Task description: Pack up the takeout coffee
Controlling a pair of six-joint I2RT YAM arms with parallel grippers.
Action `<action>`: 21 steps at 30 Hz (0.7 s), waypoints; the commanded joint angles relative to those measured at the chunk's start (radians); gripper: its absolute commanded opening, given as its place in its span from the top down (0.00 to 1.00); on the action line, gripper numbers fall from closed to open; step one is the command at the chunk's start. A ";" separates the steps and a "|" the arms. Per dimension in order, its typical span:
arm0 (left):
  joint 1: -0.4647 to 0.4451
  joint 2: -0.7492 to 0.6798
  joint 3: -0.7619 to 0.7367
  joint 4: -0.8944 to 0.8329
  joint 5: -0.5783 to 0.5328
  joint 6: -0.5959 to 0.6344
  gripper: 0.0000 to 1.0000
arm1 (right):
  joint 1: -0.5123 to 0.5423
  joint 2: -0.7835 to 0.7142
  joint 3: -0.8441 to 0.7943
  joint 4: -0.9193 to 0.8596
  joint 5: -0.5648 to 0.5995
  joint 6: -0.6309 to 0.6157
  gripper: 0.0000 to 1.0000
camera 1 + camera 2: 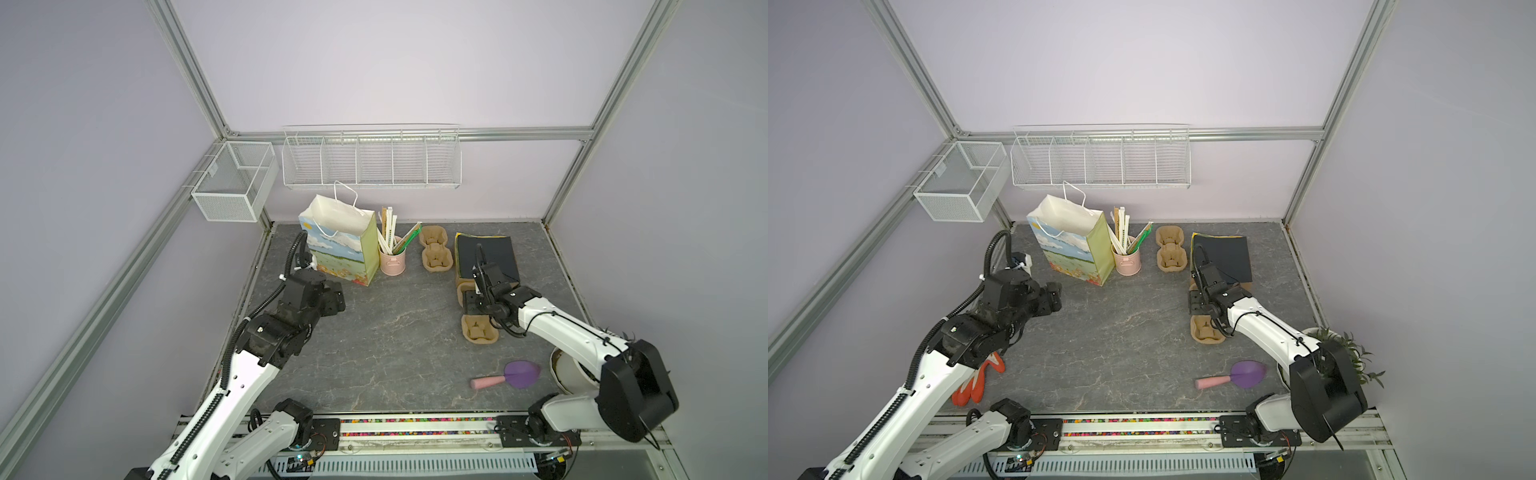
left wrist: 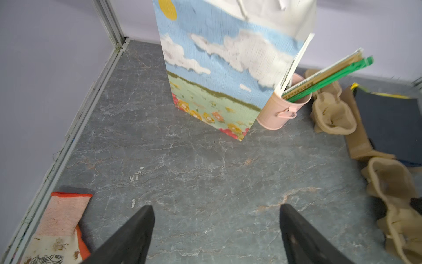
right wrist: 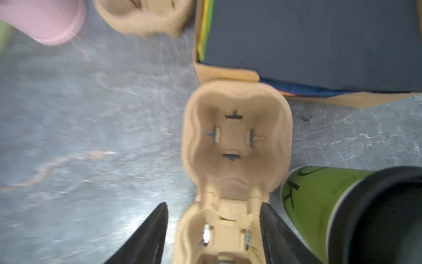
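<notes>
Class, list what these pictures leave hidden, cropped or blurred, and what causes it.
Green paper cup with black lid: cropped by the right wrist view's edge, print blurred; under the right arm in both top views.
Flower-printed paper bag: floor hidden by its own walls, both top views.
Orange fabric glove: partly under left arm, top view.

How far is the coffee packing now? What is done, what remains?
Done: the takeout coffee has its black lid on. In hand: nothing; the open right end effector straddles a pulp carrier, the coffee beside it. Remaining: probably coffee into carrier, then into the paper bag; left end effector is open.
</notes>
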 commanded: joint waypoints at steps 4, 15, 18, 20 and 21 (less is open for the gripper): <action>0.017 0.123 0.200 -0.018 -0.046 -0.130 0.09 | 0.079 -0.091 0.093 -0.047 -0.047 -0.018 0.19; 0.219 0.394 0.427 0.045 0.072 -0.297 0.14 | 0.188 -0.243 0.145 -0.118 -0.012 -0.046 0.10; 0.229 0.464 0.476 0.051 0.122 -0.336 0.15 | 0.198 -0.275 0.146 -0.134 -0.013 -0.051 0.09; 0.229 0.495 0.489 0.062 0.135 -0.364 0.16 | 0.205 -0.294 0.146 -0.142 -0.011 -0.053 0.08; 0.229 0.508 0.489 0.076 0.136 -0.378 0.16 | 0.207 -0.301 0.144 -0.145 -0.012 -0.055 0.07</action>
